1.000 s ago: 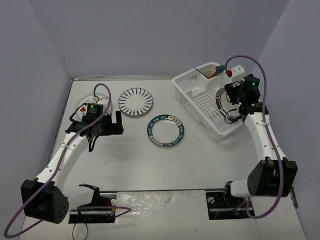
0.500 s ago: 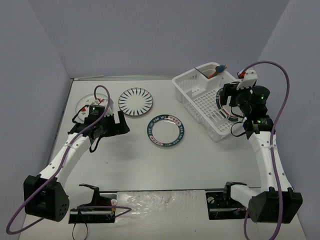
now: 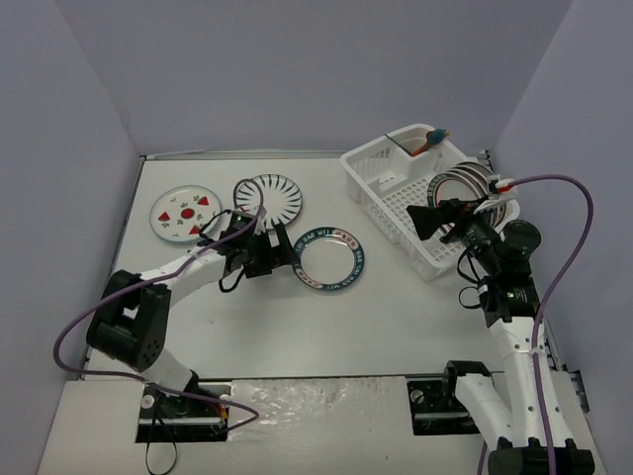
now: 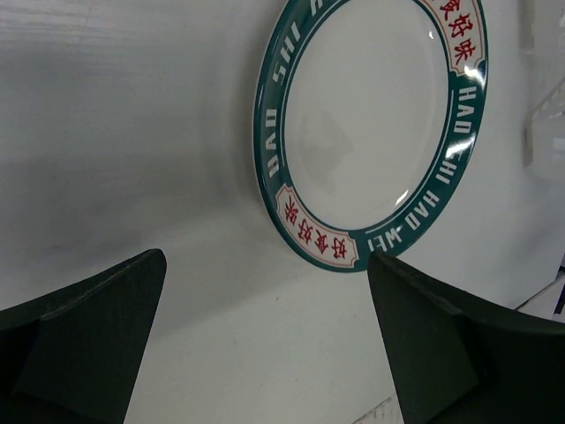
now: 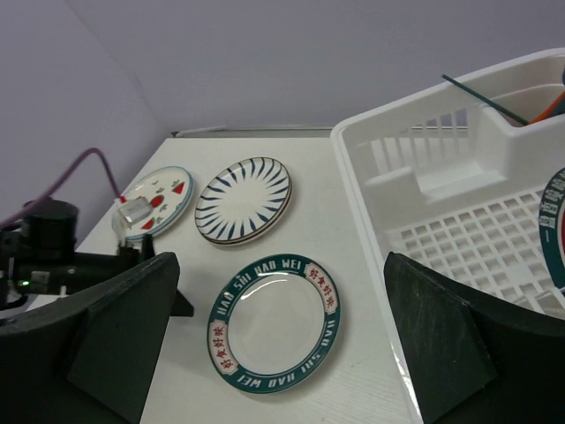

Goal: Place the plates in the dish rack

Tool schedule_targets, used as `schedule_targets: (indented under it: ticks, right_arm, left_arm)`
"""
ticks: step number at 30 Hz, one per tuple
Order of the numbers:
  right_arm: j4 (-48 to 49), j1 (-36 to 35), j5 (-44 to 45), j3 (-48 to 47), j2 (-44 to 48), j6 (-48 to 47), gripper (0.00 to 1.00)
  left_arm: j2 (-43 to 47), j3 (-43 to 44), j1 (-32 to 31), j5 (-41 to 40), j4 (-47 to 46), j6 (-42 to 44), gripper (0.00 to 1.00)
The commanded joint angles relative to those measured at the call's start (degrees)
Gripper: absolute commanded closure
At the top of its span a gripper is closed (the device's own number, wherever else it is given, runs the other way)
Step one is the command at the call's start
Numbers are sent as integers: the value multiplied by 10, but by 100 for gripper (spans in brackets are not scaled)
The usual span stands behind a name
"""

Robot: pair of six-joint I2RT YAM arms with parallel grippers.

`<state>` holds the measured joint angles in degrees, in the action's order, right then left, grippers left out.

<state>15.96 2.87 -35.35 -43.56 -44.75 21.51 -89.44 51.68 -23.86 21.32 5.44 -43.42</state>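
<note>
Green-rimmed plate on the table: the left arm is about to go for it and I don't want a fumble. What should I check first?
1. Left gripper open: ok, jaws wide.
2. Green-rimmed plate ahead between its fingers: ok.
3. Plate clear of the striped plate: ok, gap visible.
4. Right gripper empty and open: ok.
5. Free room in the dish rack: ok, much of its floor bare.
6. Finger can slip under the flat plate's rim: cannot tell.
</note>
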Motion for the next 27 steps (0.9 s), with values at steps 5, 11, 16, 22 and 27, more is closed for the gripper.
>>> schedule_targets:
  ticks: [5,11,16,22,27]
  right_arm:
    - [58,-19,-55,34,56,38,1]
    - [59,-29,-57,50,68,38,0]
    - [42,-43,-55,47,66,18,0]
    - [12,-49,-58,40,53,12,0]
    - [-8,-63,-64,31,28,23,0]
  left_arm:
    - [-96,27,-16,34,-146,-86,13]
    - [-146,21,-21,43,-201,-116,32]
    - [-171,9,-20,43,-222,-122,62]
    - [-161,-3,-19,38,-212,-109,100]
    - [-90,-11,-19,46,-181,-88,100]
